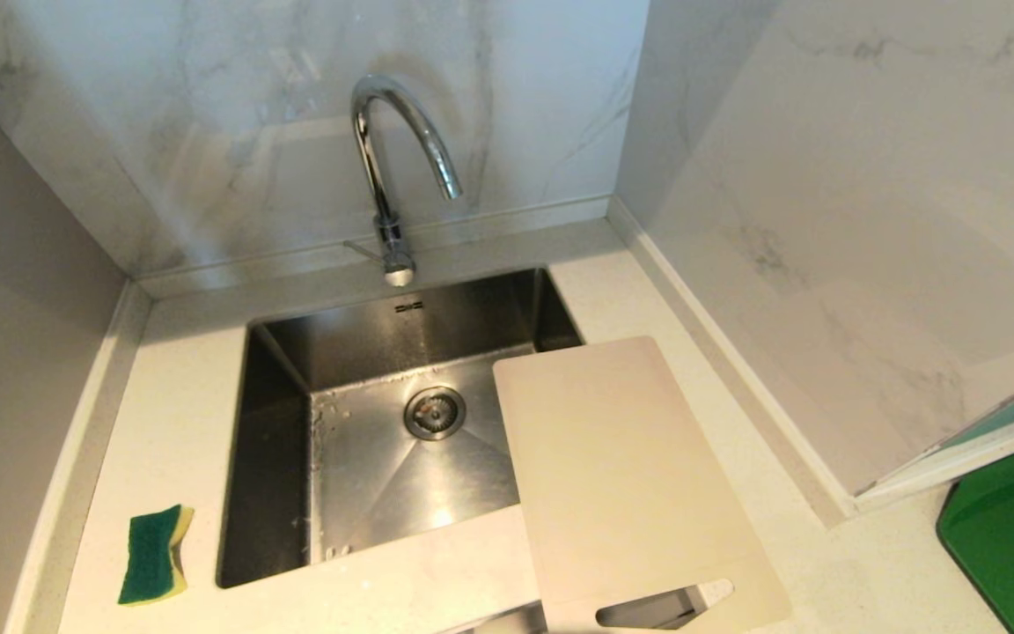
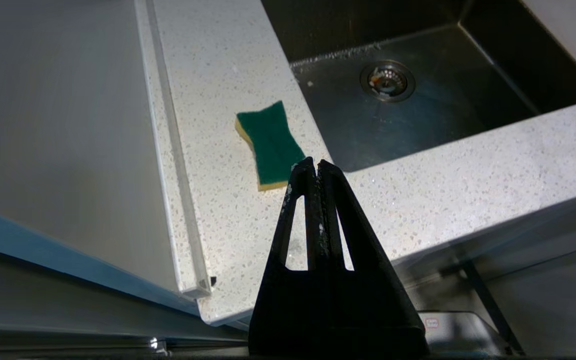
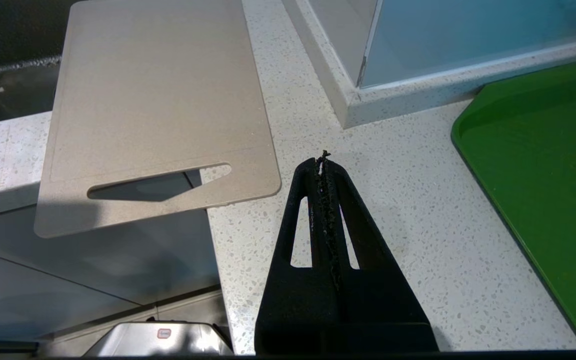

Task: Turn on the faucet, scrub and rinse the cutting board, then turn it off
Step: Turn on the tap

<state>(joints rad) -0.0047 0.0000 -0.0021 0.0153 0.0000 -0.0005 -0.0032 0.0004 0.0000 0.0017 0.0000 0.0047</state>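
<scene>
Cutting board [image 1: 626, 475]: off-white plastic rectangle, rounded corners, matte face, with a long slot handle [image 1: 661, 608] cut at the near end. It lies flat, bridging the right side of the sink [image 1: 401, 343]; its far corner overhangs the steel basin, its near end juts past the front edge of the counter [image 1: 164, 396]. Surface looks dry and unmarked.

Faucet [image 1: 388, 167]: shiny chrome gooseneck behind the sink, thin lever at its base pointing left; no water visible.

Sponge [image 1: 153, 555], green over yellow, on the counter left of the sink. Green mat [image 1: 1013, 537] far right, well apart from the board.

Left gripper [image 2: 316, 162]: fingers pressed together, empty, above the counter edge near the sponge. Right gripper [image 3: 324, 161]: fingers pressed together, empty, over the counter just beside the board's handle end.
</scene>
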